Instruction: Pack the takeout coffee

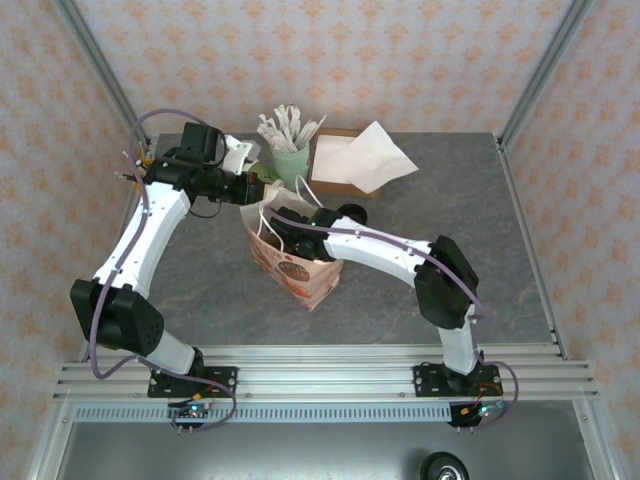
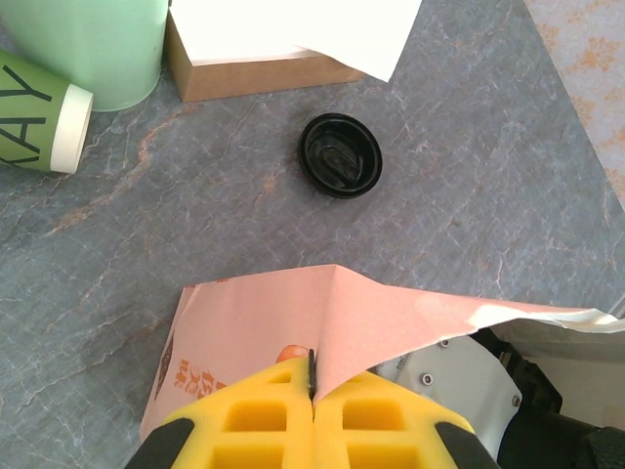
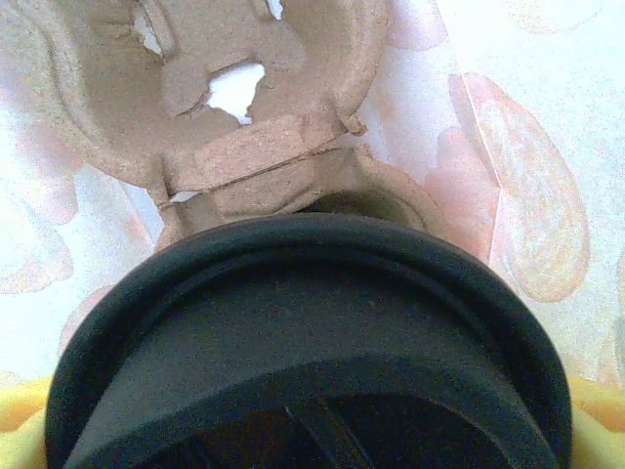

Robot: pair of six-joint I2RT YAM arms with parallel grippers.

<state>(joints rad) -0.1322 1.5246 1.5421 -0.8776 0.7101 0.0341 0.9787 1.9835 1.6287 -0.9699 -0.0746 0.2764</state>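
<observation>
The right gripper (image 3: 312, 435) is down inside the paper bag (image 1: 300, 275), which stands mid-table (image 1: 450, 190). In the wrist view its yellow fingers (image 3: 18, 415) are slivers at 8 and 4 o'clock, spread wide and clasping the coffee cup (image 3: 312, 322) between them. The cup's black lid faces the camera and hides the green body beneath it. Just past the lid, at 12 o'clock, a pulp cup carrier (image 3: 244, 98) sits in the bag. The lid half covers its near pocket, and its far edge is cut off. From above, the bag's rim hides these fingers and the cup.

The left gripper (image 2: 312, 386) is pressed together on the bag's rim at about 11 o'clock of the bag, pinching the paper. The frame edge cuts off its body.

Beyond the bag, at its 1 o'clock, a loose lid (image 2: 340, 154) lies flat and apart on the table. Farther back, at 12 o'clock, stands a pale green cup (image 2: 98, 44) of wrapped sticks, with a napkin box (image 2: 254, 73) just beside it at its 3 o'clock. The wrist view crops both. At the pale cup's 8 o'clock a dark green cup (image 2: 34, 112) lies on its side, its lettering partly cut off. Whether the two cups touch is unclear.
</observation>
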